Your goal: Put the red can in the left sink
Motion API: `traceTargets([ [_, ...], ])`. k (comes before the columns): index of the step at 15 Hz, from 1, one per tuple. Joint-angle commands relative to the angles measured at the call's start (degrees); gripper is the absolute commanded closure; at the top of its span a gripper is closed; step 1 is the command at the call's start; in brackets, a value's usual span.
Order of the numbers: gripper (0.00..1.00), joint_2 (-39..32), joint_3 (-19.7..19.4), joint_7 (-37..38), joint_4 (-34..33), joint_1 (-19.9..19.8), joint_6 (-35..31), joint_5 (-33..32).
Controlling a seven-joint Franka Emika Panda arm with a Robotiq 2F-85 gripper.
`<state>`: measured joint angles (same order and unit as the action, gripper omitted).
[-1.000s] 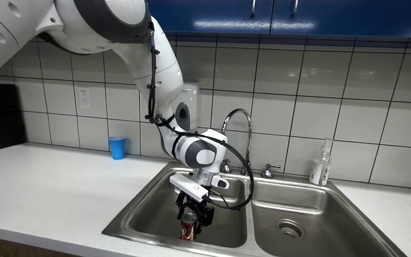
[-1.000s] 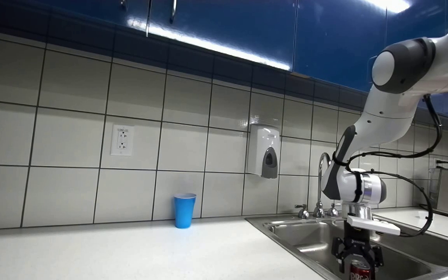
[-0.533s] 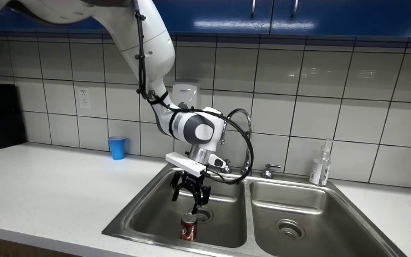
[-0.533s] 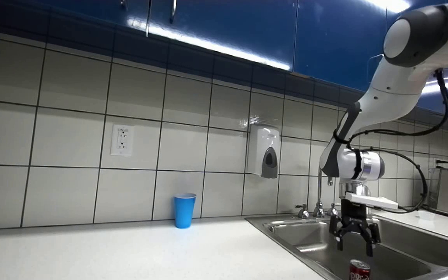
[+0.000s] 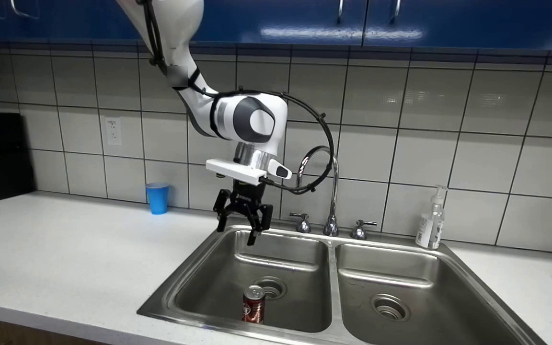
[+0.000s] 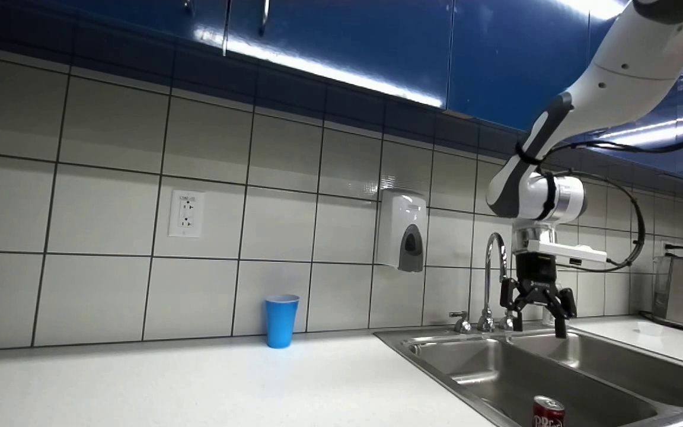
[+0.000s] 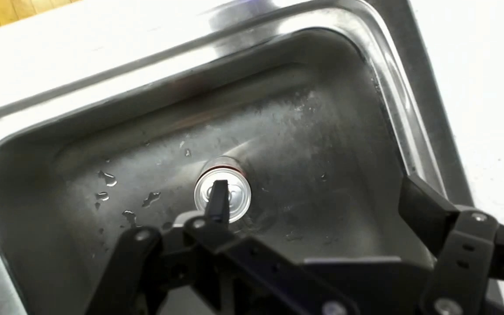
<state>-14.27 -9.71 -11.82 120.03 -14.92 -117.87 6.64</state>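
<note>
Red can [image 6: 548, 411], lower part cut off in an exterior view, stands upright in the left sink [image 5: 297, 304], well apart from the wide-spread fingers [image 7: 219, 203], one of which hides part of its top in wrist view.

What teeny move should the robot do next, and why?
Probably lift the open black two-fingered gripper a bit higher: the dark-red cylindrical can with a silver top already stands upright in the left rectangular stainless-steel basin, and the gripper hangs above, not touching it.

One red can [image 5: 253, 309]; two sink basins [image 5: 300, 299]; one hand [image 5: 235, 236]; one blue cup [image 5: 157, 199]; one faucet [image 5: 334, 196].
</note>
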Motion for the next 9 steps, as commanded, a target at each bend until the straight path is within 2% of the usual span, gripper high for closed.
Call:
traceTargets([
  [1,0.0,9.3,-0.1,3.2,7.1,2.0,-2.3,-1.5],
  [9,0.0,20.6,1.4,9.7,23.0,6.3,-10.4,-1.4],
])
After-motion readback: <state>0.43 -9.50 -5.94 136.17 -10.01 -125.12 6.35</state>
